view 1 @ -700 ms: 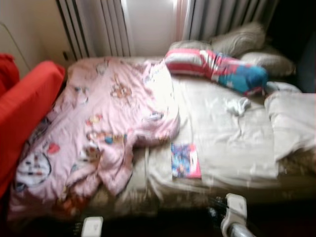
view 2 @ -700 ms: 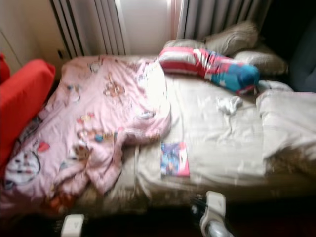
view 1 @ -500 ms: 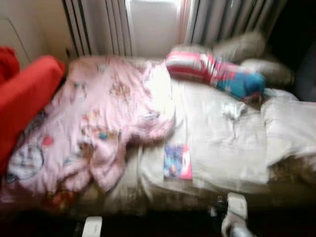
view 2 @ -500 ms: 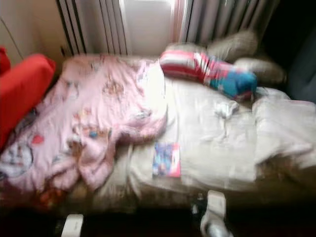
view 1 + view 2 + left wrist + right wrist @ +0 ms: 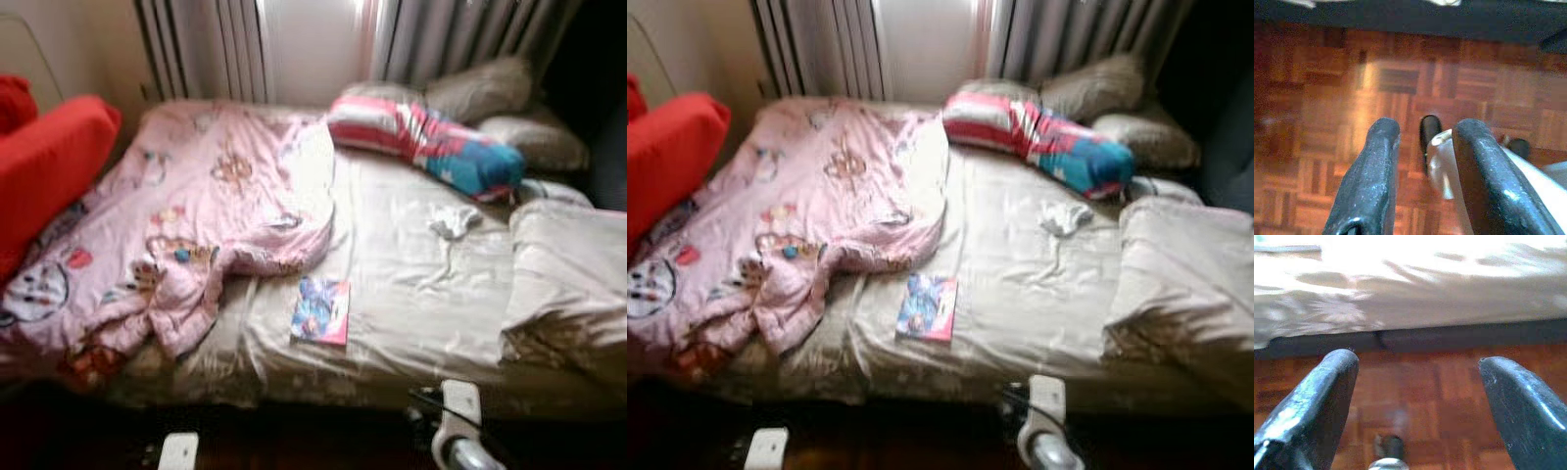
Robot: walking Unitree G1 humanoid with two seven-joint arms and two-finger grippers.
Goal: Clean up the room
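Note:
A pink cartoon-print blanket (image 5: 186, 225) lies crumpled over the left half of the bed (image 5: 411, 294). A colourful book (image 5: 320, 310) rests flat on the beige sheet near the front edge. A small white cloth (image 5: 453, 222) lies further back on the right. A red, white and blue striped pillow (image 5: 421, 142) sits at the head. My left gripper (image 5: 1427, 127) hangs open over the parquet floor (image 5: 1317, 98), holding nothing. My right gripper (image 5: 1419, 360) is open and low, facing the bed's side (image 5: 1400, 298). Both wrists show at the bottom: left (image 5: 178, 452), right (image 5: 458, 421).
A red armchair (image 5: 44, 166) stands against the bed's left side. Beige pillows (image 5: 490, 93) and a folded beige duvet (image 5: 573, 274) take up the right end. Curtains (image 5: 211, 49) and a bright window are behind. A dark gap of floor separates me from the bed.
The whole picture has shifted left and sharpened, so the camera has moved. Nothing on the bed has moved. Both arms stay low.

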